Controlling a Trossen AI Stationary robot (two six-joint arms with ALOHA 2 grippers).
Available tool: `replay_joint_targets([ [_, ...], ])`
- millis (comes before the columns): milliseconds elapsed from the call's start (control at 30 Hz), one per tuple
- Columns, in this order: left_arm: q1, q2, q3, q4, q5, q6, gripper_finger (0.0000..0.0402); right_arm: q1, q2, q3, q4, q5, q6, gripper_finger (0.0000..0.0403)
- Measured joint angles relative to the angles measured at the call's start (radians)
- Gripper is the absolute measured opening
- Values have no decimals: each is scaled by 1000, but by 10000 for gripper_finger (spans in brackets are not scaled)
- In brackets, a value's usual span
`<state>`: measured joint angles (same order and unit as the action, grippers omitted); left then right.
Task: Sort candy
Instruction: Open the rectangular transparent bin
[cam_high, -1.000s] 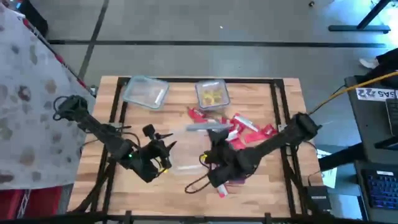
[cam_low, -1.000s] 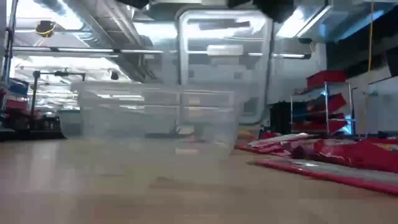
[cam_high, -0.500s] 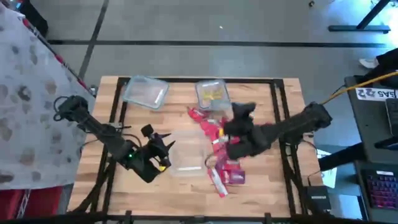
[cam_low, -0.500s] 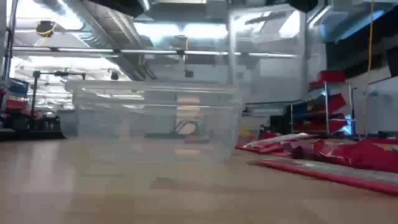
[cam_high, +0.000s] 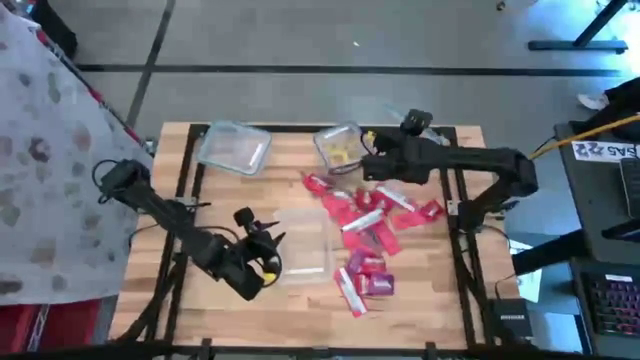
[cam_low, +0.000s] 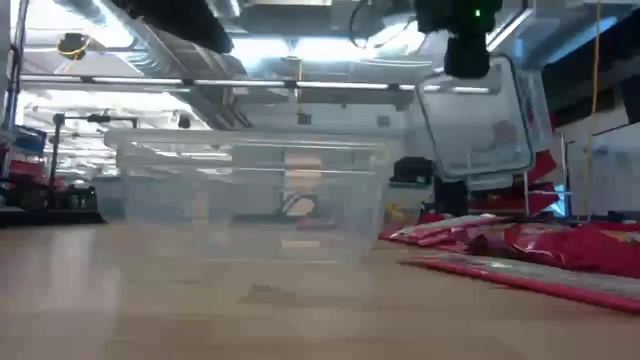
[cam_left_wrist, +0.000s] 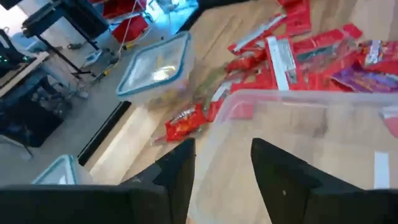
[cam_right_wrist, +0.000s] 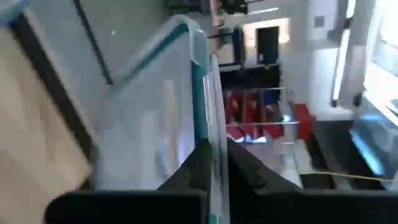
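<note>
The right gripper (cam_high: 372, 160) reaches across the far side of the wooden table (cam_high: 420, 290), pinching a clear plastic lid with teal rim (cam_right_wrist: 186, 93) lifted upright. The left gripper (cam_high: 272, 252) grips the wall of an empty clear plastic tub (cam_high: 305, 250). Red and magenta wrapped candy (cam_high: 365, 235) lies scattered between the arms.

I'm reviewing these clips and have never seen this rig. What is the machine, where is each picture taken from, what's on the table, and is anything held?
Two dark robot arms work at a wooden table. One picture looks straight down, one looks level across the tabletop, and one comes from each wrist. Red candy lies scattered mid-table; a tub of yellow pieces and a lidded tub stand at the far edge. The left hand grips the rim of an empty tub. The right hand holds a clear lid up in the air above the far side.
</note>
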<state>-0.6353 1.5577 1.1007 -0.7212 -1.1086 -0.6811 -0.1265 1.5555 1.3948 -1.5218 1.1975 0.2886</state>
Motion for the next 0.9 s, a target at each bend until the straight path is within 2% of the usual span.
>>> replay_joint_targets([
  [267,0,22,0,6,4,-4,143,38,3,-228,283,-555,10,0],
  [333,0,23,0,7,6,-5,143,73,3,-272,355,-627,34,1],
  [500,0,23,0,8,6,-18,143,130,1,-351,476,-650,69,1],
  [700,0,23,0,12,6,-30,143,117,2,-401,597,-669,106,5],
  [800,0,23,0,27,6,-28,143,111,2,-411,636,-709,141,27],
  [900,0,23,0,27,6,-27,143,111,2,-413,663,-721,175,71],
])
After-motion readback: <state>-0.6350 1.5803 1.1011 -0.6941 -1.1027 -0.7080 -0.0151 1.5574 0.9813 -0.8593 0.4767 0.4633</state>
